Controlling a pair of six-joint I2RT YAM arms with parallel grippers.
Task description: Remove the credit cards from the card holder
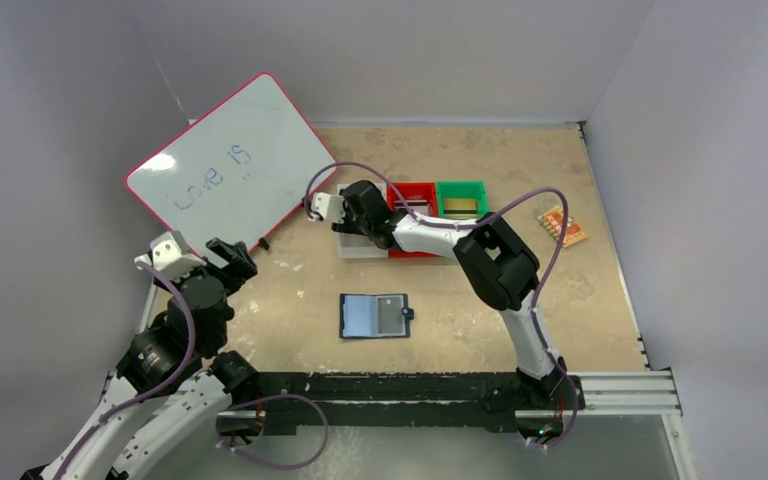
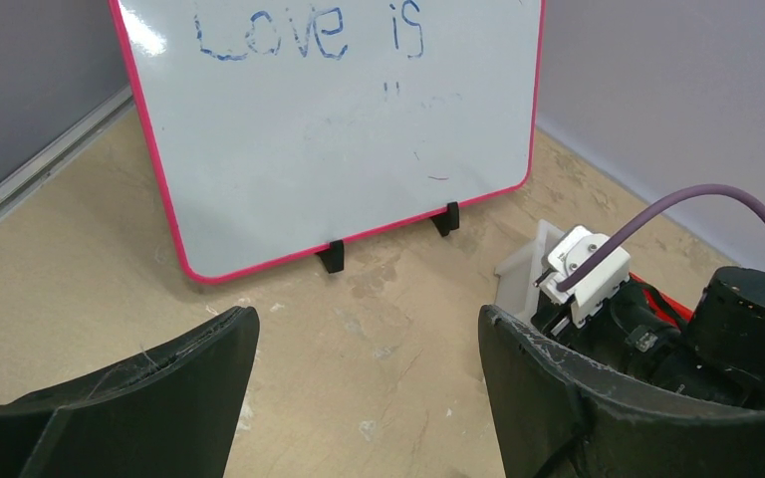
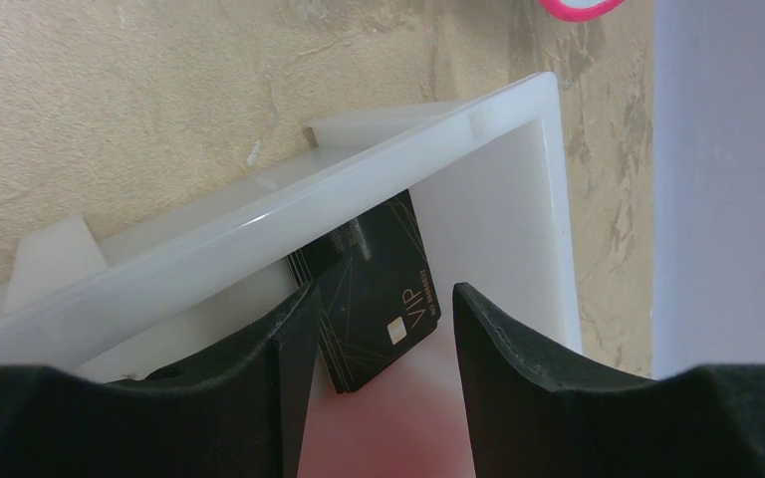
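Observation:
The navy-blue card holder [image 1: 375, 316] lies open and flat on the table's near middle, its pale blue-grey inside facing up. My right gripper [image 1: 352, 232] reaches into a white bin [image 1: 360, 247] at the back. In the right wrist view the gripper [image 3: 383, 334] is open, and a stack of black credit cards [image 3: 379, 294], the top one marked VIP, lies in the white bin [image 3: 259, 219] between the fingers, close to the left finger. My left gripper [image 1: 230, 255] is open and empty near the whiteboard; it also shows in the left wrist view [image 2: 369, 339].
A pink-rimmed whiteboard [image 1: 230, 165] reading "Love is" stands at the back left, also in the left wrist view [image 2: 329, 119]. A red bin [image 1: 415, 200] and a green bin [image 1: 460, 198] adjoin the white one. An orange patterned piece [image 1: 563, 226] lies at the back right.

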